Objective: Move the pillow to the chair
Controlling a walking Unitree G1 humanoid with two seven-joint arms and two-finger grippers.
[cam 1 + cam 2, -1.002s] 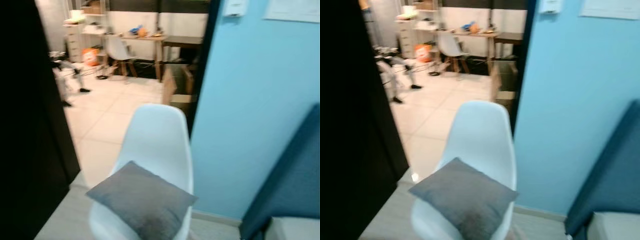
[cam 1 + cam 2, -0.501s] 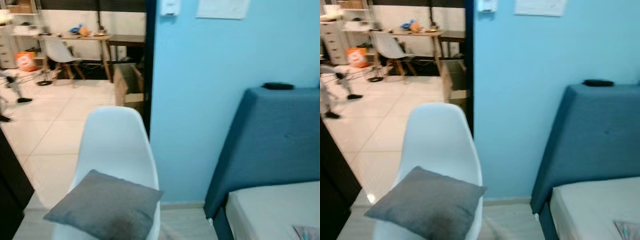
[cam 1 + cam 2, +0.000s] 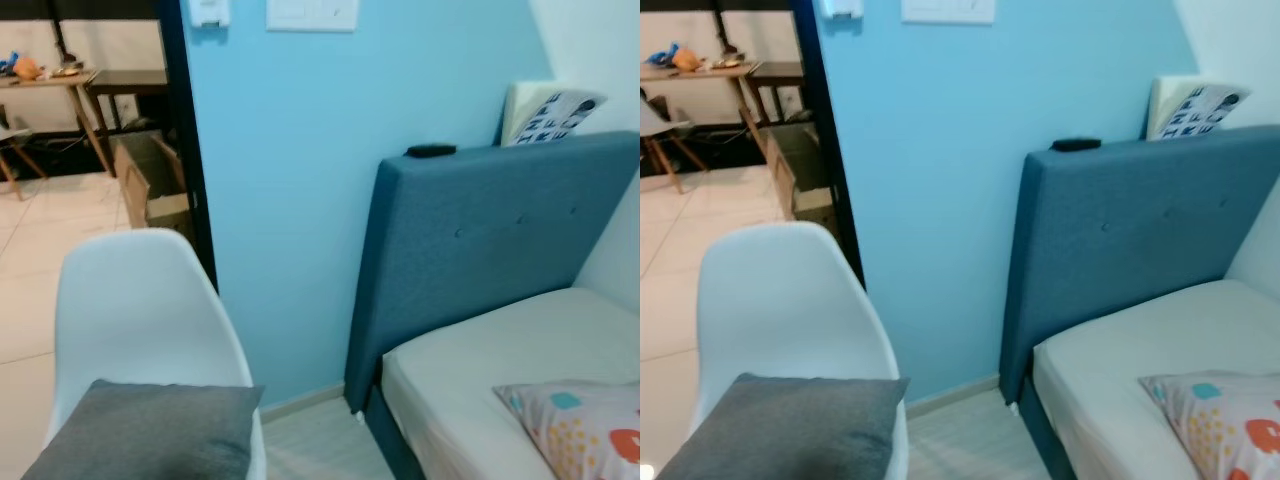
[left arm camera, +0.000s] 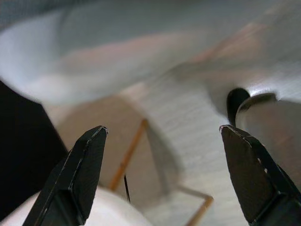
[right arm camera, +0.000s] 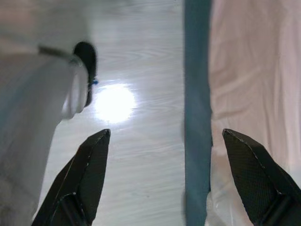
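Left gripper (image 4: 162,174): fingers spread wide, nothing between them. The arm hangs low; its wrist view looks down at pale wood-grain floor, slim wooden chair legs (image 4: 126,157) and the underside of a white seat shell, all blurred, so exact clearance from the legs cannot be judged.

Right gripper (image 5: 167,176): fingers likewise spread and empty. Its wrist view looks down at the floor (image 5: 141,155), with the dark blue bed frame edge (image 5: 195,117) and the pale mattress beyond it.

Task object: the patterned pillow on the bed. The grey pillow (image 3: 150,435) lies flat on the seat of the white shell chair (image 3: 135,315), at 7 o'clock in the head views, its rear edge just beside the backrest. No gripper touches it.

Surroundings: light blue wall (image 3: 290,200) at 12 o'clock; blue upholstered headboard (image 3: 500,225) at 2 o'clock, with a small black object (image 3: 431,151) on its top edge; bed with white sheet (image 3: 500,360) at 4 o'clock, carrying a patterned pillow (image 3: 585,425) at its near corner.

Step in hand: judged from the layout, placement is not done; the patterned pillow rests on the bed and both arms are moving.

Next move: grasp the patterned pillow and carry it to the chair. If verification is wanted afterwards, aim the head toward 7 o'clock and confirm the pillow sits fully on the seat, not overhanging the front edge, which lies outside the frame.
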